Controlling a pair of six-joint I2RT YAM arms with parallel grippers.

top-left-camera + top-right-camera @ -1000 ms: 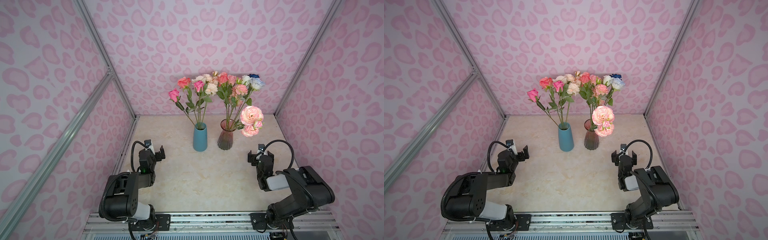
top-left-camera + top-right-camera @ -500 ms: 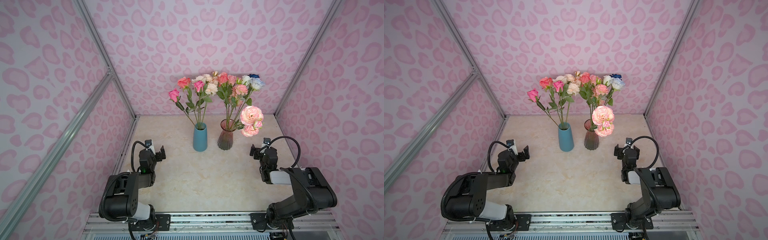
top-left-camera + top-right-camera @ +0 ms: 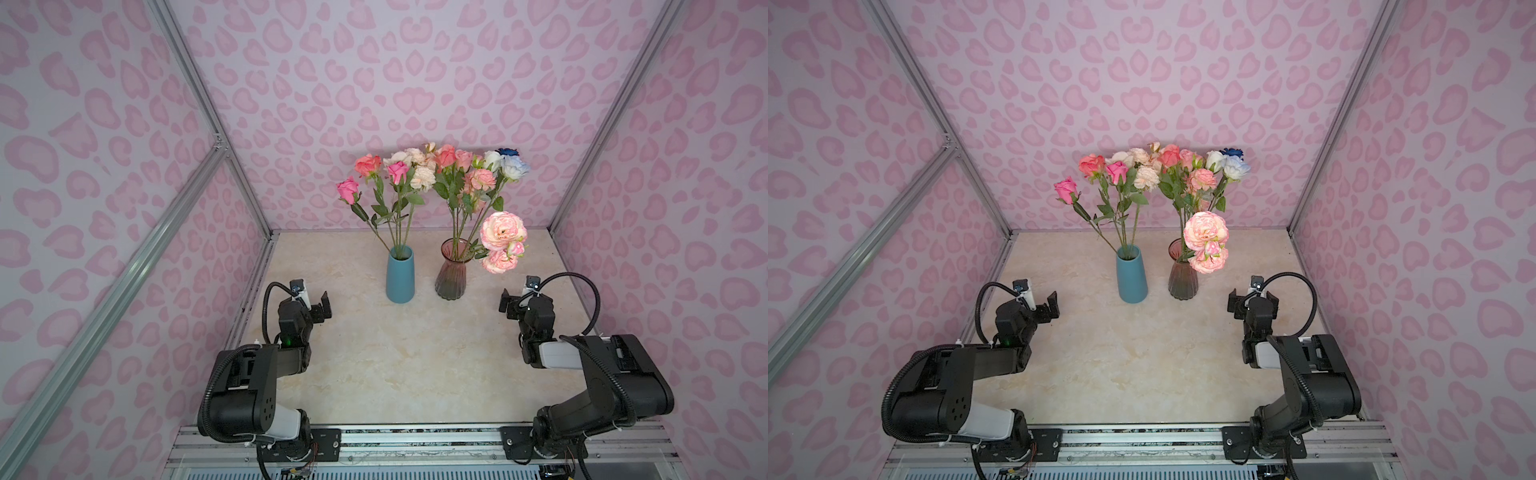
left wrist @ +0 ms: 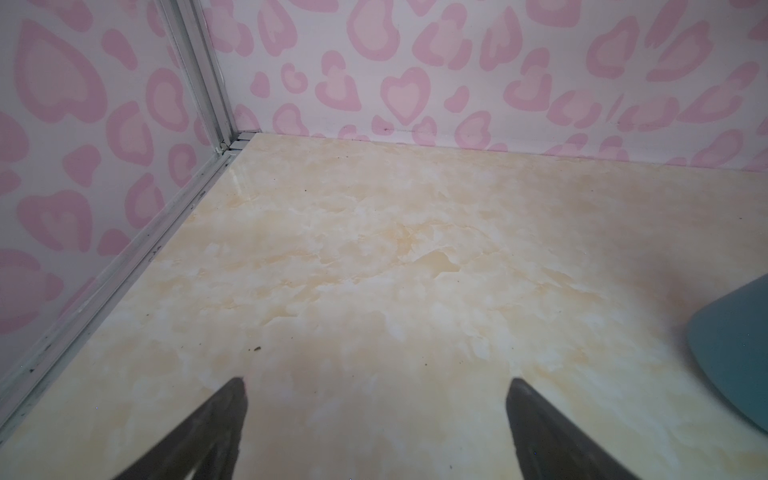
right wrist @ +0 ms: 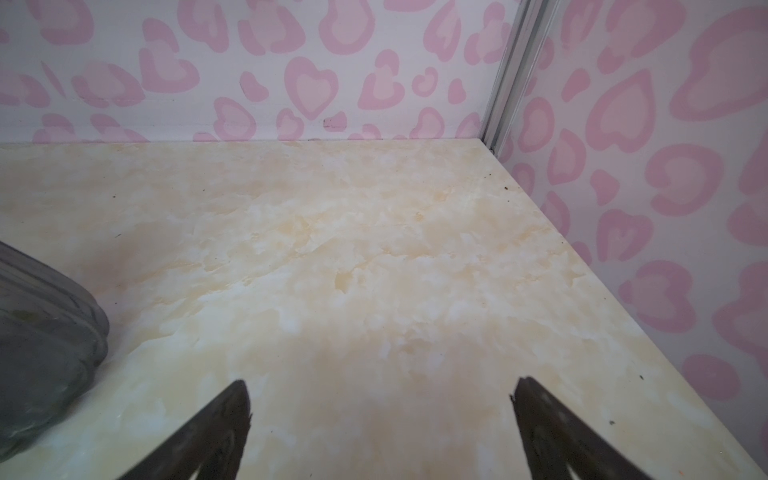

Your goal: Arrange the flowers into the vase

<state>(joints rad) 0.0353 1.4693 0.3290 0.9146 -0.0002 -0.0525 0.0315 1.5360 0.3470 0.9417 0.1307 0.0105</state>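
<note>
Blue vase, glass vase, two bunches of flowers; left tool, right tool, both apart.

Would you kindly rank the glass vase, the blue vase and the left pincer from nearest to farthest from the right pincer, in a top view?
1. Glass vase, just left of the right pincer.
2. Blue vase, left of the glass vase.
3. Left pincer, at the far left.

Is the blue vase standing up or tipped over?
Standing up. The blue vase sits on its base on the table, mouth facing up, with flower stems poking out of it.
</note>
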